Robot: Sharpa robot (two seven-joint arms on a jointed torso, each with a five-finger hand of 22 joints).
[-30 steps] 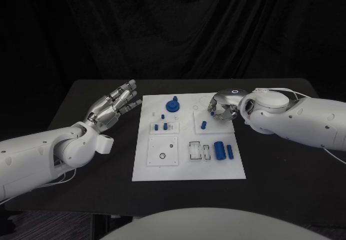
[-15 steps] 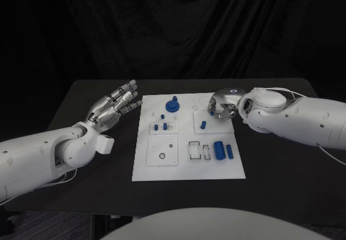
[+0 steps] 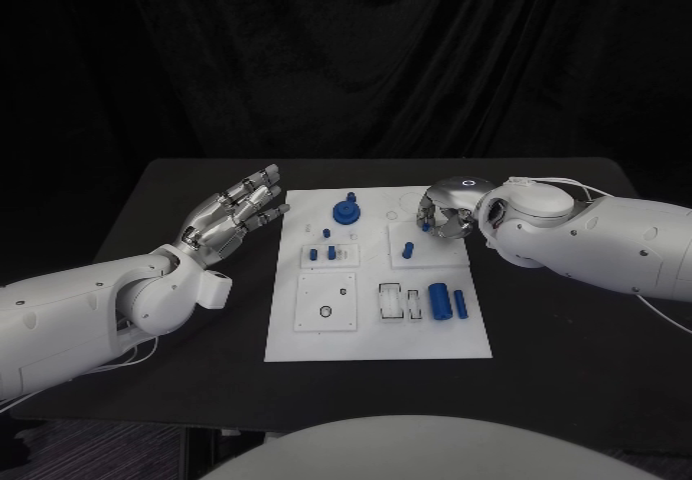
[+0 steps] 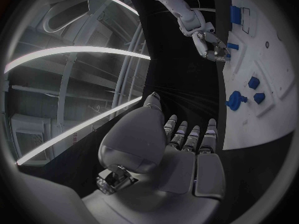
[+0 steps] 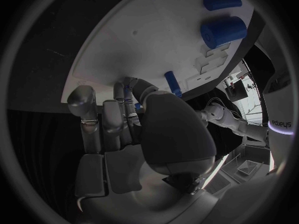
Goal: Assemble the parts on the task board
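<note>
I am holding my left hand (image 3: 231,216) above the black desk (image 3: 173,330), just left of the task board (image 3: 433,345), with its fingers stretched out and apart and nothing in it. The left wrist view is showing the same: flat fingers (image 4: 198,140) pointing toward the board's (image 4: 255,129) far end, grasping nothing.

I am keeping my right hand (image 3: 444,218) over the far right part of the board, fingers curled downward by a small blue peg (image 3: 408,250) that is standing in the right-hand plate. In the right wrist view my fingers (image 5: 109,117) are bending toward the white surface (image 5: 149,40) beside that thin blue peg (image 5: 172,82); I cannot tell whether they are clamped on anything.

The white board is lying in the middle of the desk. At its far end a large round blue knob (image 3: 346,211) is sitting, with small blue pins (image 3: 329,250) standing in the plate nearer to me. On the near right, a thick blue cylinder (image 3: 438,300) and a thinner blue cylinder (image 3: 460,304) are lying side by side next to a rectangular slot (image 3: 392,300).
</note>
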